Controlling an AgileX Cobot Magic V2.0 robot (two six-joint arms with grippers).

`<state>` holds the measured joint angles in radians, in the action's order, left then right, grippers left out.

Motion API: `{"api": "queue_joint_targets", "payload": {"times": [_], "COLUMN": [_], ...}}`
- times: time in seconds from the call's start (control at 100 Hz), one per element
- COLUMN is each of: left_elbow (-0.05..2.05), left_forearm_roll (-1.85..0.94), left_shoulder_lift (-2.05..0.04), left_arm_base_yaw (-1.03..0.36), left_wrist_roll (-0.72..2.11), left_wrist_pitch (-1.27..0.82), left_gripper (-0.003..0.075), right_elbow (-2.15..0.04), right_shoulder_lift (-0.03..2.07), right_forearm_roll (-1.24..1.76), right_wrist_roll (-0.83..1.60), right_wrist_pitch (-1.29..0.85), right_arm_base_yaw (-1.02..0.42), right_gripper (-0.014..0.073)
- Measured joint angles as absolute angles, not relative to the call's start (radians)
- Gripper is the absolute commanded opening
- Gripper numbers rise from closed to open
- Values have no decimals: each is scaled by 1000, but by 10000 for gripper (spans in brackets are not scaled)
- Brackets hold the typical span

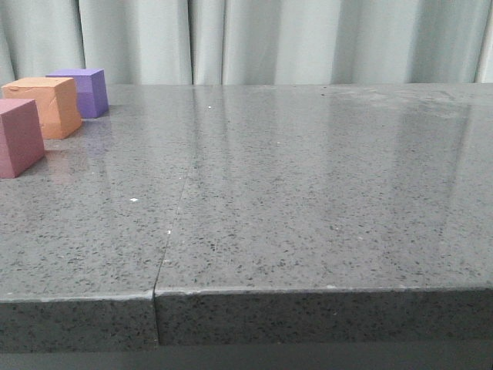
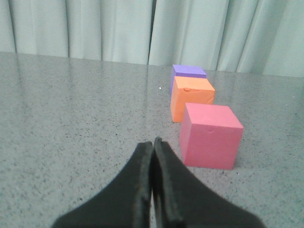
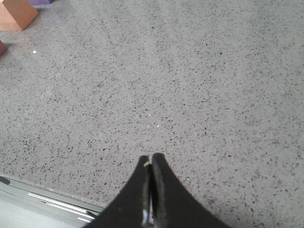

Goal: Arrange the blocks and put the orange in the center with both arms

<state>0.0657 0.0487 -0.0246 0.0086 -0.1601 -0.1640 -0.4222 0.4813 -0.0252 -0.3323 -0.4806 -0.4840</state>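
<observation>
Purple cube (image 1: 79,91), orange cube (image 1: 48,105), pink-red cube (image 1: 18,136) in a row on grey table (image 1: 308,200), left end effector (image 2: 153,142) fingers together, empty, right end effector (image 3: 151,158) together, empty

Three cubes stand on the table (image 1: 308,200) at its far left, in a row running from near to far. Nearest cube (image 1: 18,137) sits at the left edge of the front view, partly cut off. Middle cube (image 1: 48,105) is just behind it and slightly to the right, a small gap between them. Far cube (image 1: 81,92) is behind the middle one, again slightly right, close to the table's back edge; touching or not, cannot tell. Curtain (image 1: 269,38) hangs behind the table. A seam (image 1: 171,223) runs front to back through the tabletop, left of centre; the cubes lie left of it.
</observation>
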Motion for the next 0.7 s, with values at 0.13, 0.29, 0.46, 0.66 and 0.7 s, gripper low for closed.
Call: {"api": "queue_joint_targets", "payload": {"times": [0.13,0.29,0.46,0.66,0.7], "left_elbow": [-1,-1,-1,-1,-1], "left_forearm_roll": [0,-54,-64,-64,-64], "left_shoulder_lift": [3,6,6,6,6], "left_arm_base_yaw": [9,18,20,20,20], "left_wrist_roll": [-116,-25,-11,-9,-9], "left_wrist_pitch": [-99,-62,-62,-62,-62], "left_gripper": [-20,-20,-20,-20,-20], "right_elbow": [-422,-422,-422,-422,-422], "right_shoulder_lift": [481,479,479,479,479], "right_forearm_roll": [-25,-25,-25,-25,-25], "right_wrist_roll": [-332,-332,-332,-332,-332], "right_wrist_pitch": [-481,-483,-483,-483,-483], "right_arm_base_yaw": [-484,-484,-484,-484,-484], "right_gripper": [-67,-67,-67,-67,-67]}}
